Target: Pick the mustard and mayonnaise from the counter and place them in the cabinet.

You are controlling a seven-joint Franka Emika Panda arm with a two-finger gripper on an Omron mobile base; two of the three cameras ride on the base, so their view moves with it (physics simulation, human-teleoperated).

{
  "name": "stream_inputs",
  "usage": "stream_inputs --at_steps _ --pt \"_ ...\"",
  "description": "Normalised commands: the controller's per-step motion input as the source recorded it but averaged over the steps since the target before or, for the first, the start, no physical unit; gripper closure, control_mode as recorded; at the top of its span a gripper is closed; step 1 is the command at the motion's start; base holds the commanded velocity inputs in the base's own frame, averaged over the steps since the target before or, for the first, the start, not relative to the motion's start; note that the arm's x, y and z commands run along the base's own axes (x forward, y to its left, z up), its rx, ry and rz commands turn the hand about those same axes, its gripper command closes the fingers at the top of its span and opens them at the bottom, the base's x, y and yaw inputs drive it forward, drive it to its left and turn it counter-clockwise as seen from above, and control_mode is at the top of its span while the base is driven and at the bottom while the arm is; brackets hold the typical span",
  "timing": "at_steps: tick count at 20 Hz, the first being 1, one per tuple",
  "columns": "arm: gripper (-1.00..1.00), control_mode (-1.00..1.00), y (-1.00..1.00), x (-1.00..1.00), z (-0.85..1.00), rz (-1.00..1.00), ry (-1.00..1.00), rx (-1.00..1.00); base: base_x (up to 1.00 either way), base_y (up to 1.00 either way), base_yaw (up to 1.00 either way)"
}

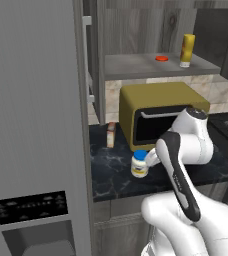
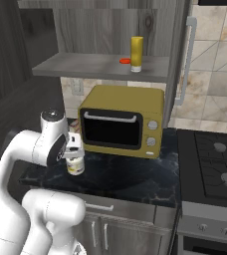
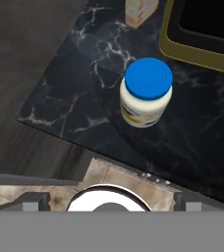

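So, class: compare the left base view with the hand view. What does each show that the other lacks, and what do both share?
Left base view alone: the slim yellow mustard bottle standing on the grey cabinet shelf beside a small red-orange disc, and a tall grey fridge door.

Hand view alone: the gripper's two finger tips, spread wide open, seen from above the jar.

Both: the white mayonnaise jar with a blue lid upright on the black marble counter, the olive-yellow toaster oven and a small tan box.

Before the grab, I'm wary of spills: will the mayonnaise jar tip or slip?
The mayonnaise jar looks short and wide, standing upright on the counter, so tipping seems unlikely. Its smooth round wall may slip; its stiff body should hold.
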Motion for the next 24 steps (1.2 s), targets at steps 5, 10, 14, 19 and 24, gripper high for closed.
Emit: stream_inputs --at_steps 5,10,14,19,24 --pt "-1.00 -1.00 0.04 0.24 -0.33 0.00 0.00 0.00 0.00 0.00 0.00" --pt "-1.00 -1.00 0.08 0.24 -0.25 0.00 0.00 0.00 0.00 0.00 0.00" --pt "-1.00 -1.00 0.04 0.17 -0.09 0.00 0.00 0.00 0.00 0.00 0.00" --pt "-1.00 -1.00 0.00 0.14 -0.03 0.00 0.00 0.00 0.00 0.00 0.00" --pt "-1.00 -1.00 0.00 0.11 0.00 0.00 -0.01 0.00 0.00 0.00 0.00"
